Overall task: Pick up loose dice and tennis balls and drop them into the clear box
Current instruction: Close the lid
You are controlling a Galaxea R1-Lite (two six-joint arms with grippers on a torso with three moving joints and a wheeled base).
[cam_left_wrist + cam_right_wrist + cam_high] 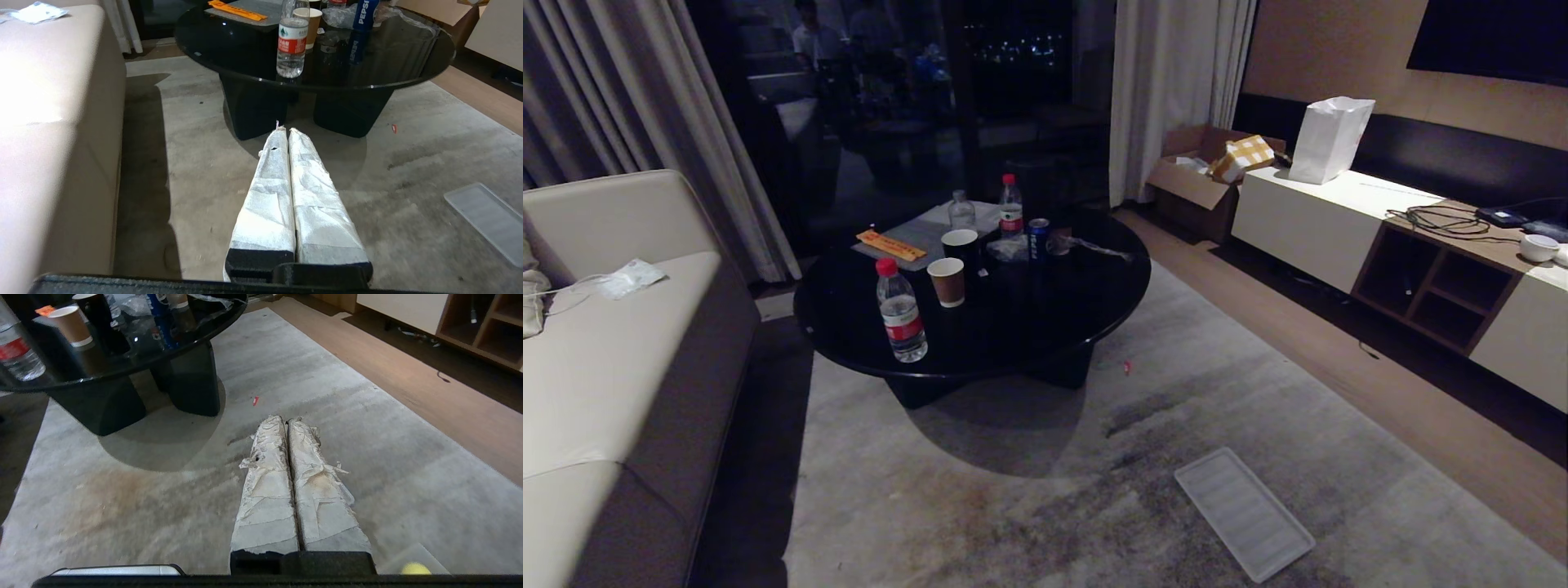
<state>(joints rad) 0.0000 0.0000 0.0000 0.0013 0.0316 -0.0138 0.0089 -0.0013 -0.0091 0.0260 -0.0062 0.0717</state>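
I have both arms parked low, neither showing in the head view. The left gripper (284,130) has its jaws pressed together on nothing, pointing over the grey rug (1029,490) toward the foot of the round black tabletop (1045,327). The right gripper (286,419) is likewise closed tight and empty.

One task thing I can make out is a sliver of yellow-green at the very bottom of the right wrist view, probably a tennis ball (415,568), sitting behind and below the right jaws (so the right arm is the nearer one, in my judgement). No dice show anywhere, but a corner of the clear box shows around the ball. The flat ribbed panel (1243,513) on the rug near its front edge is not the box; its long axis runs diagonally away from me.

Readable writing: PEPSI on the blue can (365,14). The water bottle (291,41) has a red label, its text too small to read.
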